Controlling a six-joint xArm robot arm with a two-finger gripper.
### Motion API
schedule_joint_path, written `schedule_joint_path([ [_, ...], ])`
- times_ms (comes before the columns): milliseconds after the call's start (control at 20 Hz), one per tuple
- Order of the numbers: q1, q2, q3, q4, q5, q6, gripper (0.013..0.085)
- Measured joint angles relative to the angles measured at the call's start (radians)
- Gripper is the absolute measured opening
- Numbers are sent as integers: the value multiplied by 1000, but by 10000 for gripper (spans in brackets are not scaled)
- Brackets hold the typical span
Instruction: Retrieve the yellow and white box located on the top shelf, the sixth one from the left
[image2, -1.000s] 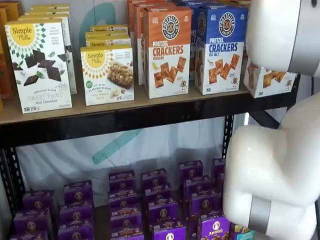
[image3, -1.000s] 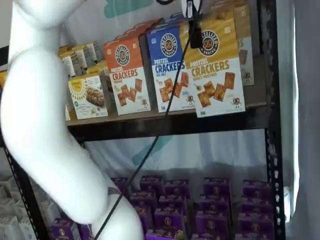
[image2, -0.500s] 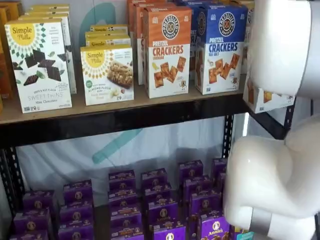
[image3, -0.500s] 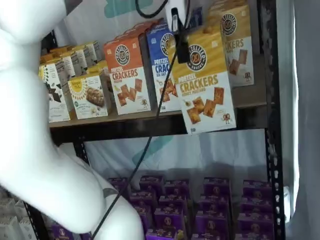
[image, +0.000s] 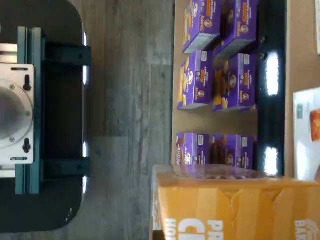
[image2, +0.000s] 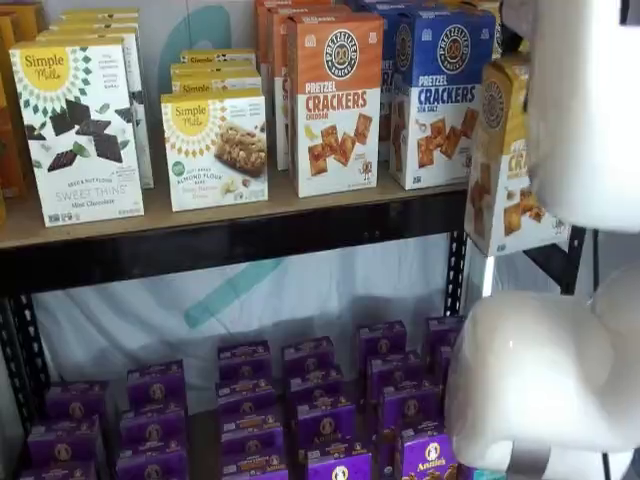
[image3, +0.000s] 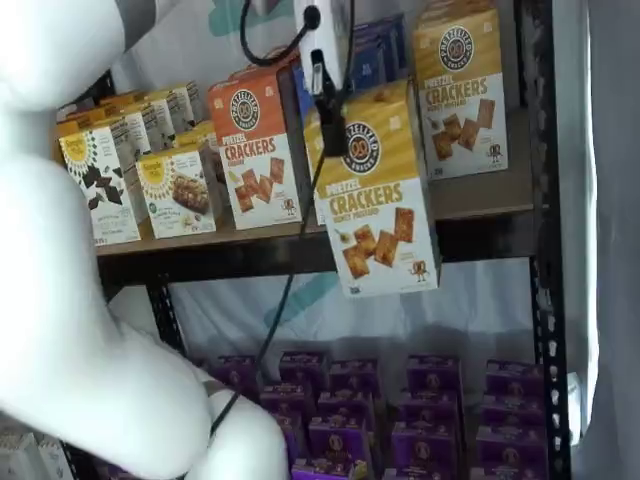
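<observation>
One yellow and white box (image3: 378, 195) hangs in my fingers (image3: 330, 110), out in front of the top shelf (image3: 480, 195) and clear of its board. My fingers are closed on the top of the box, and I can see one black finger pressed on its yellow front near the round dark logo. A black cable (image3: 285, 300) hangs down beside it. The box tilts a little, with its lower end below the black front rail of the shelf. In both shelf views it is in the air, not touching the shelf.

Behind it, an orange-topped cracker box (image3: 255, 145) and a blue-topped cracker box (image2: 440, 95) stand side by side at the front edge of the top shelf. Another yellow cracker box (image3: 462, 90) stands near the right end of the shelf. Near the left end stand white boxes with yellow suns, one with dark chocolate squares (image2: 78, 130) and a shorter one (image2: 215, 148) beside it.

Purple boxes (image2: 250, 410) sit in rows on the lower shelf. My white arm (image2: 550, 380) covers part of them. In the wrist view, the yellow top of the box (image: 235, 205) is close to the camera, with purple boxes beyond it.
</observation>
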Motion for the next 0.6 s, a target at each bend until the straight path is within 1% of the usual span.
schedule_joint_path([
  [100,40,-8,17,-7,1,38,570],
  [250,85,-16,36,-12,-1,82,570],
  [450,124,-23,52,-17,-3,120,570],
  [600,137,-30,63,-10,-8,135,570],
])
